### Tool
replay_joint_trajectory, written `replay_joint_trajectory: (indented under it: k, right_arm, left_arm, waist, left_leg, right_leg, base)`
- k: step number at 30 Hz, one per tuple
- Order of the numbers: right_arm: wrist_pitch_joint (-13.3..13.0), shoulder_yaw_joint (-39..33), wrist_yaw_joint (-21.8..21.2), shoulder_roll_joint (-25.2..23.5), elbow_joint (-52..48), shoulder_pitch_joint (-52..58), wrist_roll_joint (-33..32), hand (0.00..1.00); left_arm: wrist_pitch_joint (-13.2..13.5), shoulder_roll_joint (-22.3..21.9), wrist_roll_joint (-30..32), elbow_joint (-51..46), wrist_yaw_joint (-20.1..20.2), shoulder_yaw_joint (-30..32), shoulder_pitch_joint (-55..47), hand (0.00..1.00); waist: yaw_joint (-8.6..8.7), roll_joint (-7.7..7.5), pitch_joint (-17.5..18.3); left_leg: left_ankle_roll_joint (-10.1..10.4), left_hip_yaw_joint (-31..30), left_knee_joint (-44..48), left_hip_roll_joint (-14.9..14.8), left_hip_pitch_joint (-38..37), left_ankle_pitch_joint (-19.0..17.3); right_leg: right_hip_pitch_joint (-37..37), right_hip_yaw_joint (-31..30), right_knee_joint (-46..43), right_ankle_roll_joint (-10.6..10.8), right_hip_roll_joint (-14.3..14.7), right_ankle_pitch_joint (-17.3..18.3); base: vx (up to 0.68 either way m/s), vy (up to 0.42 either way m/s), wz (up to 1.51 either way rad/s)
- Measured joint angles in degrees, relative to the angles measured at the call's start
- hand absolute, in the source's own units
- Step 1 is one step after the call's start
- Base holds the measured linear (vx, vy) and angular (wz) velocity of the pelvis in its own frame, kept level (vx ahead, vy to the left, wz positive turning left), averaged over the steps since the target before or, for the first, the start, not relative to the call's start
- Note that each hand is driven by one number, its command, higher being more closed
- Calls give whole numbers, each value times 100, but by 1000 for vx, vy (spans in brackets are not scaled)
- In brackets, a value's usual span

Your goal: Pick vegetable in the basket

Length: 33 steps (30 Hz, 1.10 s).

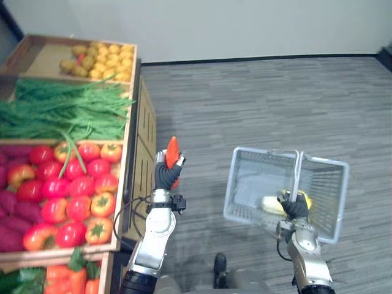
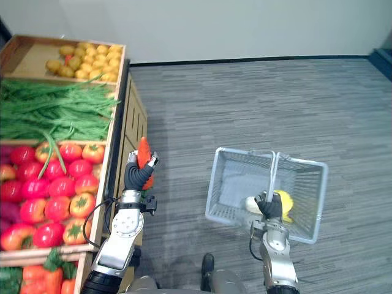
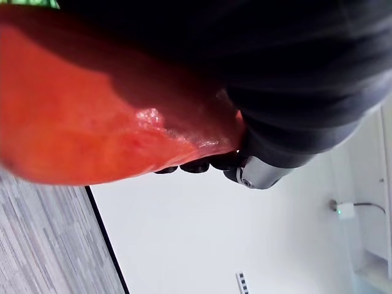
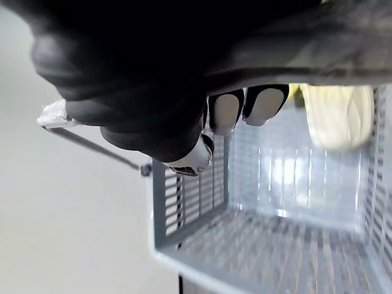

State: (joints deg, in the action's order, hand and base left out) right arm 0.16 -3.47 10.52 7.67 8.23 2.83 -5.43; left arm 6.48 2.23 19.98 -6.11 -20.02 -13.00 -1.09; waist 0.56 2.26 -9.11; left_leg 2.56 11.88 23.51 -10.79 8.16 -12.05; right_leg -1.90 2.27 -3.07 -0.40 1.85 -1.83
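My left hand [image 1: 165, 176] is shut on a red-orange vegetable [image 1: 173, 152], held upright in the air just right of the wooden stand; in the left wrist view the vegetable [image 3: 92, 116] lies against the curled fingers [image 3: 202, 164]. A grey plastic basket [image 1: 245, 177] hangs over the carpet to the right, my right hand [image 1: 296, 207] shut on its handle [image 1: 298, 168]. In the basket lie a pale vegetable [image 1: 271, 204] and a yellow one [image 2: 285, 201]. The right wrist view looks into the basket [image 4: 257, 233] past my right hand's fingers [image 4: 223, 111], with the pale vegetable [image 4: 337, 116] beyond them.
A wooden produce stand [image 1: 144, 131] fills the left side: potatoes [image 1: 104, 61] at the back, green beans [image 1: 61, 110], tomatoes [image 1: 73, 190], purple roots [image 1: 12, 208], carrots [image 1: 76, 278] at the front. Grey carpet [image 1: 275, 104] spreads to the right up to a pale wall [image 1: 245, 24].
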Motion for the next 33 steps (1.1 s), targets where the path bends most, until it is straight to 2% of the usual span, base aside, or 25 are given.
replay_joint_trajectory:
  k: [1, 3, 6, 12, 15, 22, 23, 27, 33]
  right_arm:
    - [-4, 56, -111, -47, -110, 53, -90, 100]
    - [-4, 140, -209, -55, -119, 86, -182, 100]
    - [27, 484, -453, -58, -119, 193, -236, 100]
    - [32, 1058, -858, -61, -174, 287, -234, 100]
    - [31, 1204, -967, -61, -341, 342, -235, 100]
    - [31, 1933, -1075, -183, -341, 344, -304, 100]
    - [31, 2027, -1074, -208, -341, 340, -325, 100]
    - [30, 2270, -1073, -286, -352, 303, -559, 100]
    - [30, 2933, -1083, -289, -606, 198, -972, 100]
  left_arm:
    - [1, 101, 54, 27, 16, -52, 5, 100]
    - [2, 137, 99, 27, 58, -113, 26, 100]
    - [3, 137, 100, 60, 160, -345, 48, 100]
    - [-16, 131, 79, 903, 446, -686, 146, 100]
    - [-121, 138, 46, 1194, 528, -821, 162, 100]
    - [-239, 145, -25, 1949, 625, -902, 236, 100]
    - [-260, 149, -27, 2090, 624, -901, 232, 0]
    - [-342, 144, -28, 2424, 625, -909, 220, 0]
    - [-381, 140, -416, 2757, 625, -904, 214, 0]
  waist:
    - [97, -125, 65]
    - [201, -147, 74]
    - [183, -145, 84]
    - [190, -154, 99]
    - [198, -168, 108]
    - [202, -354, 223]
    - [198, -375, 237]
    - [197, -414, 267]
    - [209, -518, 333]
  left_leg:
    - [-90, 196, -366, 210, -168, 61]
    - [-178, 320, -642, 386, -288, 134]
    - [-241, 554, -993, 574, -502, 194]
    - [-210, 564, -1416, 636, -766, 283]
    - [-213, 543, -1679, 697, -878, 390]
    - [-276, 531, -1967, 819, -958, 562]
    - [-282, 530, -1971, 832, -967, 567]
    - [-317, 516, -2086, 892, -1006, 642]
    - [-284, 479, -2325, 916, -1087, 810]
  right_leg:
    - [-25, -128, 110, 90, -165, -44]
    - [-33, -218, 181, 165, -310, -65]
    - [-16, -422, 339, 275, -449, -108]
    - [91, -452, 450, 298, -481, -144]
    - [79, -459, 450, 294, -496, -146]
    - [58, -457, 489, 294, -574, -147]
    - [63, -461, 489, 294, -586, -146]
    - [63, -471, 502, 294, -619, -146]
    - [55, -467, 526, 298, -615, -149]
  base:
    - [146, 191, -39]
    - [116, 154, -26]
    - [107, 141, -25]
    - [69, 35, -2]
    - [14, 2, 0]
    - [-17, 4, 2]
    - [-58, 9, 0]
    - [-73, 1, 0]
    - [-58, -26, 2]
